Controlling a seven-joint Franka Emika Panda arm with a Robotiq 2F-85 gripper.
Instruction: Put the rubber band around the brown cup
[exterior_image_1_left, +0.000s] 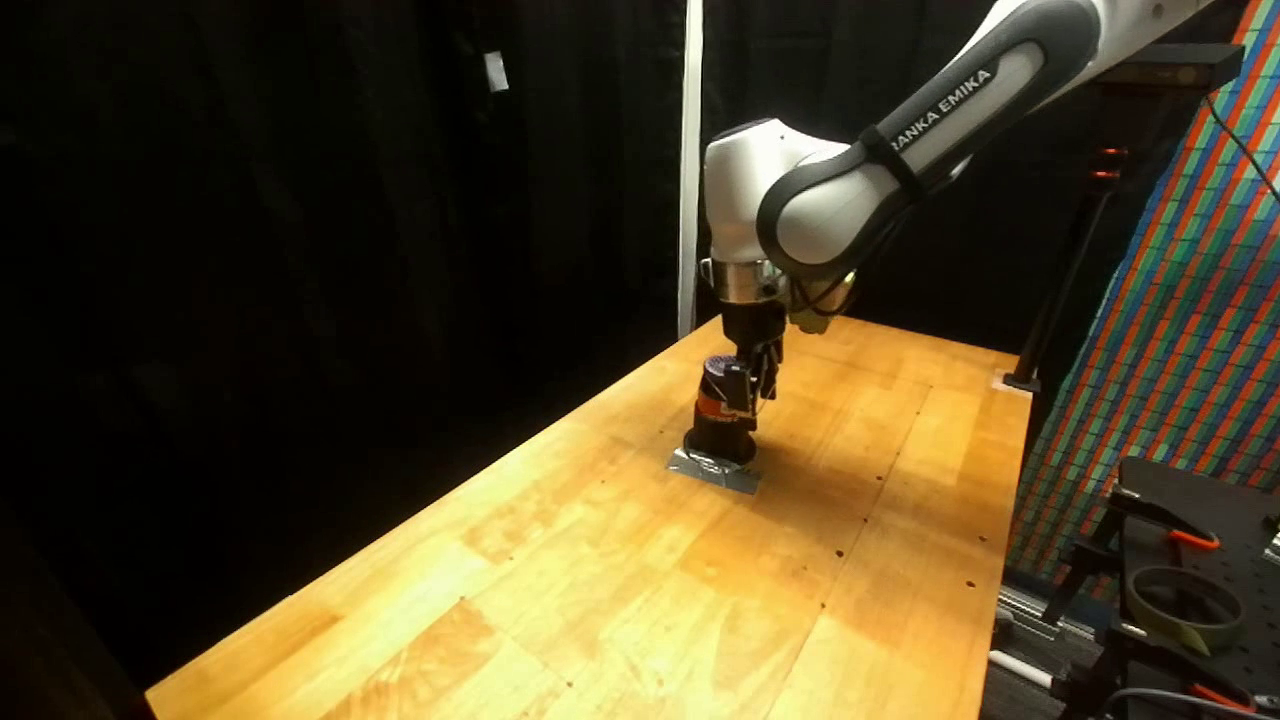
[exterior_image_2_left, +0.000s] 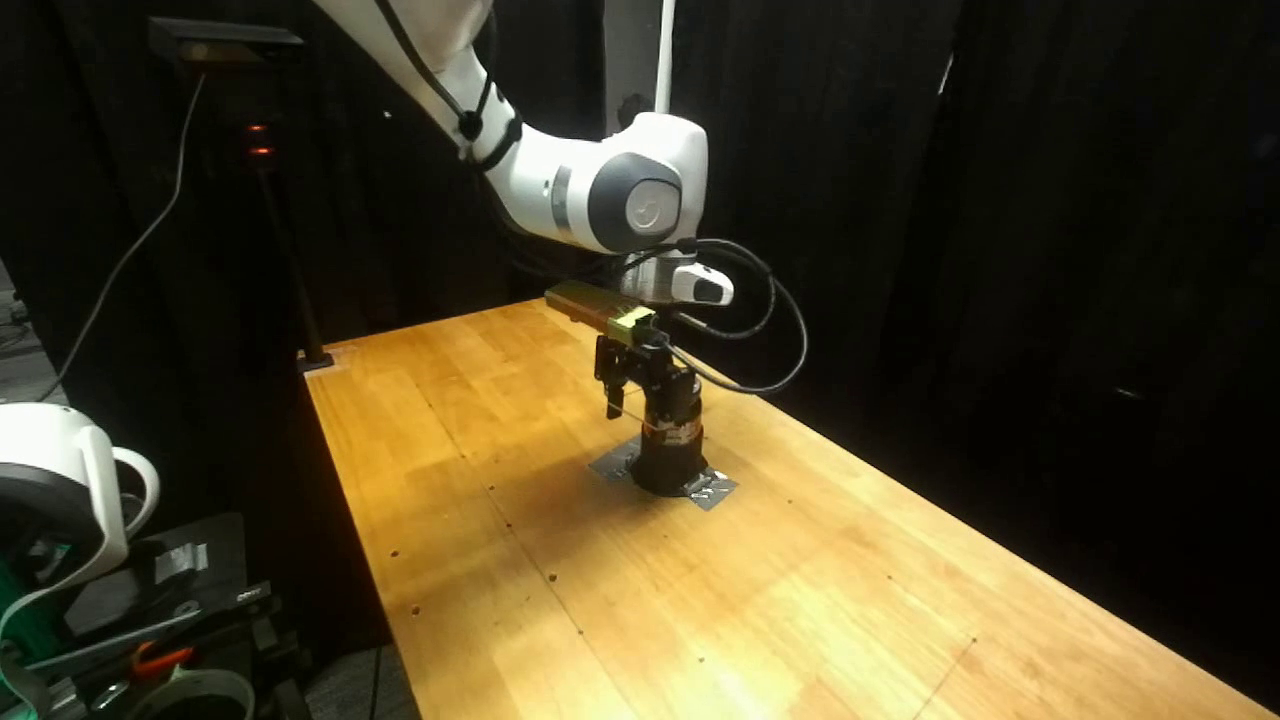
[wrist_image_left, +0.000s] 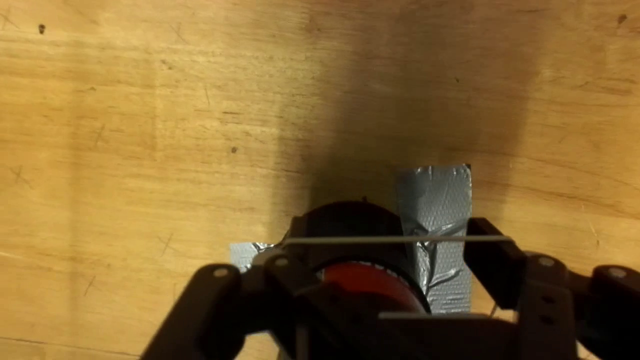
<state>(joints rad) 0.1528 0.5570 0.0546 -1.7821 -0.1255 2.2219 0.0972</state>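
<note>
The brown cup is a dark upright cylinder with an orange-red band; it shows in both exterior views (exterior_image_1_left: 712, 408) (exterior_image_2_left: 672, 440) and in the wrist view (wrist_image_left: 367, 280). Its dark flared base is taped to the table. My gripper (wrist_image_left: 392, 241) is open over and beside the cup, fingers pointing down, and it also shows in both exterior views (exterior_image_1_left: 752, 398) (exterior_image_2_left: 640, 400). A thin pale rubber band (wrist_image_left: 350, 240) is stretched between the spread fingers. A strand of it (exterior_image_2_left: 628, 411) runs from a finger to the cup. I cannot tell whether it encircles the cup.
Silver tape strips (exterior_image_1_left: 715, 470) hold the cup's base to the wooden table (exterior_image_1_left: 640, 600). A thin dark stand (exterior_image_1_left: 1022, 382) rises from a far table corner. A cart with a tape roll (exterior_image_1_left: 1185, 610) stands beside the table. A cable loops (exterior_image_2_left: 800, 330) off the wrist.
</note>
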